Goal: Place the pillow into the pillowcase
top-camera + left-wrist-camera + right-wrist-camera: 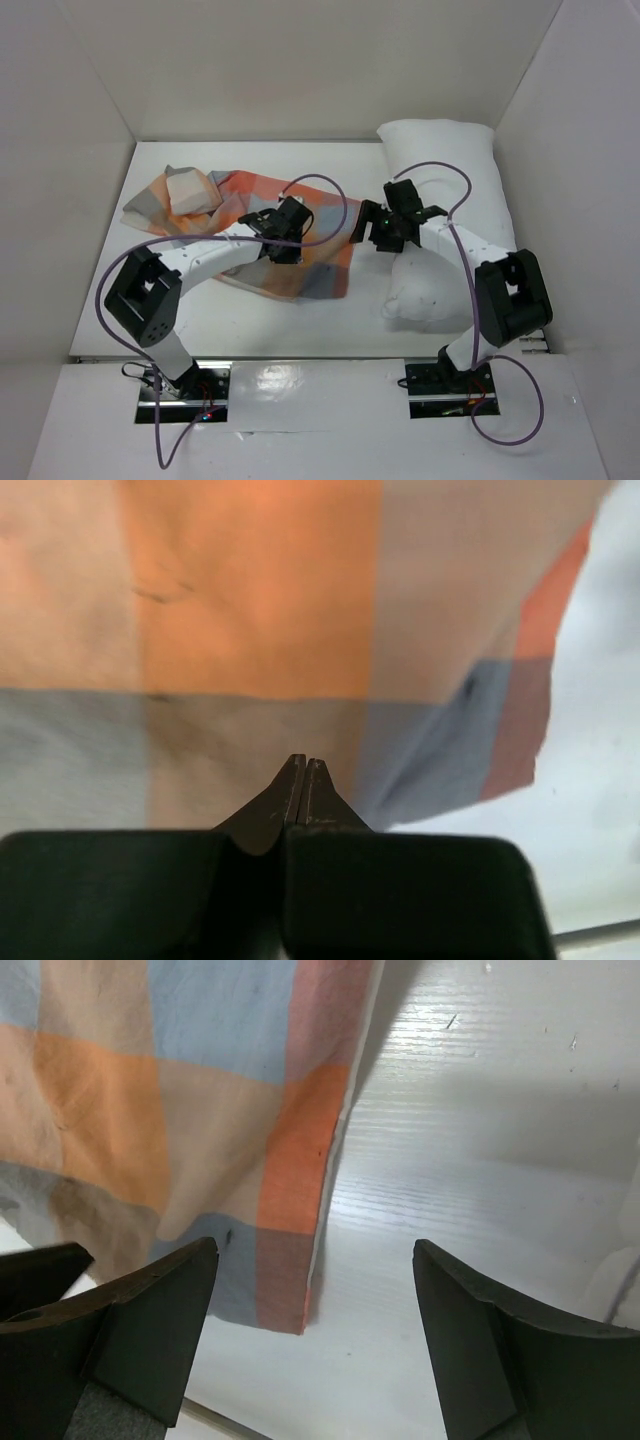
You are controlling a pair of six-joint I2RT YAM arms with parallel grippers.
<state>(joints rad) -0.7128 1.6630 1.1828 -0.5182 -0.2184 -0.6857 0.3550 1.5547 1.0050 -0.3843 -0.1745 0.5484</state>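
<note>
The checked pillowcase [250, 215] lies crumpled on the table left of centre. The plain white pillow [450, 150] lies along the right side, partly under my right arm. My left gripper [283, 237] is over the middle of the pillowcase. In the left wrist view its tips [303, 763] are pressed together just above the orange and grey fabric [260, 600], with no cloth seen between them. My right gripper [366, 232] is open at the pillowcase's right edge. In the right wrist view the gripper [314, 1248] straddles the hem corner of the pillowcase [200, 1110].
White walls [90, 150] enclose the table [250, 330] on the left, back and right. Purple cables [320, 180] loop over both arms. The pillowcase's left end is bunched up, with a cream fold [190, 190] on top.
</note>
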